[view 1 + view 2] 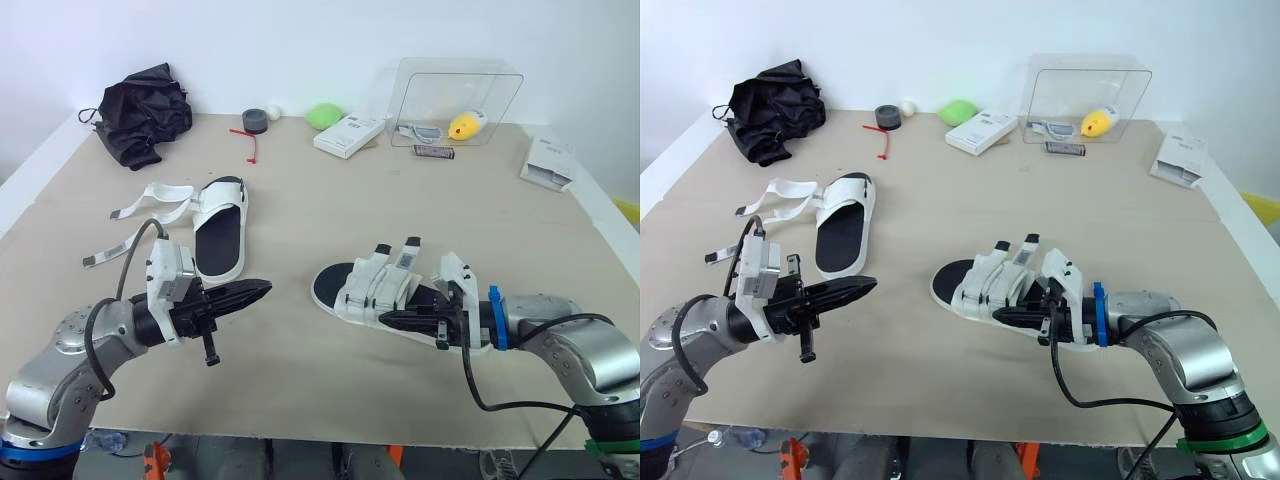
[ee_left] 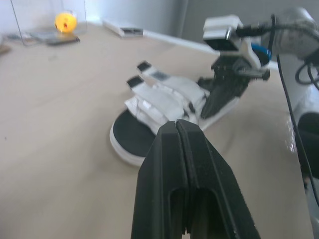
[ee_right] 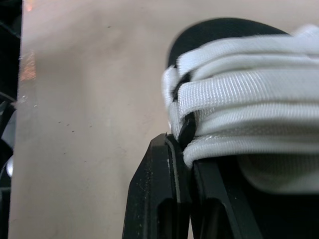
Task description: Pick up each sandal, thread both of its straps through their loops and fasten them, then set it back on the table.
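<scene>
A white sandal with a black sole (image 1: 375, 290) lies on the table right of centre, its straps folded across the top. My right gripper (image 1: 385, 318) is shut, its tips tucked against the near side of those straps (image 3: 239, 99); a strap edge lies over one finger (image 3: 212, 199). A second sandal (image 1: 220, 240) lies further back on the left, with its loose straps (image 1: 150, 205) spread out on the table. In front of that sandal my left gripper (image 1: 262, 289) hovers well above the table, shut and empty, pointing at the first sandal (image 2: 164, 99).
A black cloth bundle (image 1: 145, 112) sits at the back left. Along the back edge are a tape roll (image 1: 255, 121), a green object (image 1: 323, 115), a white box (image 1: 349, 135) and a clear container (image 1: 455, 100) holding a yellow toy. Another white box (image 1: 548, 160) lies at the far right.
</scene>
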You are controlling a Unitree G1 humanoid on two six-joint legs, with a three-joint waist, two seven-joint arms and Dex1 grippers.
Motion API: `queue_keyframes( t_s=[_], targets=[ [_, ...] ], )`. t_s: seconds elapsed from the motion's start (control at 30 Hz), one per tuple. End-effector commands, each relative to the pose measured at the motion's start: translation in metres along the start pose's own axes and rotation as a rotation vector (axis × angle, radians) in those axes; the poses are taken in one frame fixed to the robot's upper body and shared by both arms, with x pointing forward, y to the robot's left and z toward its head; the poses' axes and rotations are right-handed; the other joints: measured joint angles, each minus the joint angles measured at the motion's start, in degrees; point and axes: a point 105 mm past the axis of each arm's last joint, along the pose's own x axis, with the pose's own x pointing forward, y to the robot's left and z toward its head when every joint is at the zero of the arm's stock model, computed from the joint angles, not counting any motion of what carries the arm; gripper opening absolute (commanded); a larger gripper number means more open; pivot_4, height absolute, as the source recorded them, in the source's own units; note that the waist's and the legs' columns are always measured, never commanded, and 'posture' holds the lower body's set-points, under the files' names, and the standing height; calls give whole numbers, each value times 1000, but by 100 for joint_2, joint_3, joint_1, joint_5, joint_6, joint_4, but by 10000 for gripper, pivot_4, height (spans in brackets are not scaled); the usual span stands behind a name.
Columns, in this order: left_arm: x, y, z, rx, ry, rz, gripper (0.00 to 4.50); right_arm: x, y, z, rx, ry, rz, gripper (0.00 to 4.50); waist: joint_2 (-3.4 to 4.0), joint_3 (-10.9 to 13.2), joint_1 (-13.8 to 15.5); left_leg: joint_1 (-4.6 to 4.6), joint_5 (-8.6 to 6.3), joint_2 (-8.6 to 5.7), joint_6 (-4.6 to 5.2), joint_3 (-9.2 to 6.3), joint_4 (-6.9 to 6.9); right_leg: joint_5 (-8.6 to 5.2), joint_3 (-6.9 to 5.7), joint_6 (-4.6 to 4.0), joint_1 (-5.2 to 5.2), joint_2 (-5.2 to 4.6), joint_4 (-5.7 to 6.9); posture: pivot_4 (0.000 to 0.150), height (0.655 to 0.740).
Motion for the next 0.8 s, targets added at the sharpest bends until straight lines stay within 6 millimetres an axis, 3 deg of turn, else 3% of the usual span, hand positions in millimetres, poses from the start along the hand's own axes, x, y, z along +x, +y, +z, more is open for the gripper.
queue_keyframes(
  t_s=[0.03, 0.1, 0.13, 0.23, 0.43, 0.6, 0.63, 0.7, 0.8],
  targets=[
    [11, -8, 8, 62, -22, -65, 0, -21, -45, 21, 42, -112, -267, 355, 0, 0, -1, 0, 4, 1, -2, 2, 3, 4, 0, 6, 1, 2, 0, 1500, 7400],
    [15, -7, 5, 76, -8, -79, 0, -35, -68, 30, 90, -175, -407, 355, 0, 2, 2, -1, 25, -1, -11, 13, 4, 15, 9, 24, -2, 1, 0, 1500, 7400],
    [17, -6, 2, 86, 7, -87, 0, -47, -90, 31, 120, -187, -548, 355, 1, 2, 3, -2, 33, -4, -12, 22, 4, 20, 13, 32, -4, -1, 0, 1500, 7400],
    [21, -3, -1, 105, 14, -82, 0, -76, -134, 20, 242, -181, -864, 355, 0, 2, 0, -2, 45, -7, -8, 51, 4, 34, 26, 38, -7, -6, -3, 1500, 7400],
    [31, 1, 1, 113, -3, -87, 0, -82, -161, 9, 571, -292, -1008, 355, -2, 0, -20, -6, 48, 0, -5, 76, -13, 59, 57, 2, -31, 22, -2, 1500, 7400],
    [41, 9, 12, 128, -47, -53, 0, -66, -170, 10, 577, -274, -996, 355, -6, -3, -35, -2, 49, 12, -2, 88, -8, 75, 70, -3, -32, 41, -1, 1500, 7400],
    [42, 11, 14, 130, -55, -43, 0, -61, -170, 12, 573, -274, -967, 8261, -8, -4, -41, 0, 51, 15, 1, 99, -3, 84, 79, 2, -32, 43, -2, 1500, 7400],
    [44, 13, 15, 136, -56, -22, 0, -57, -168, 16, 563, -273, -928, 16014, -7, -4, -56, 1, 59, 15, 11, 111, -1, 93, 90, 18, -32, 43, -6, 1500, 7400],
    [44, 15, 14, 139, -49, 7, 0, -58, -160, 23, 524, -257, -854, 31598, -7, -4, -71, 3, 63, 16, 16, 125, -1, 99, 103, 29, -38, 44, -6, 1500, 7400]
  ],
)
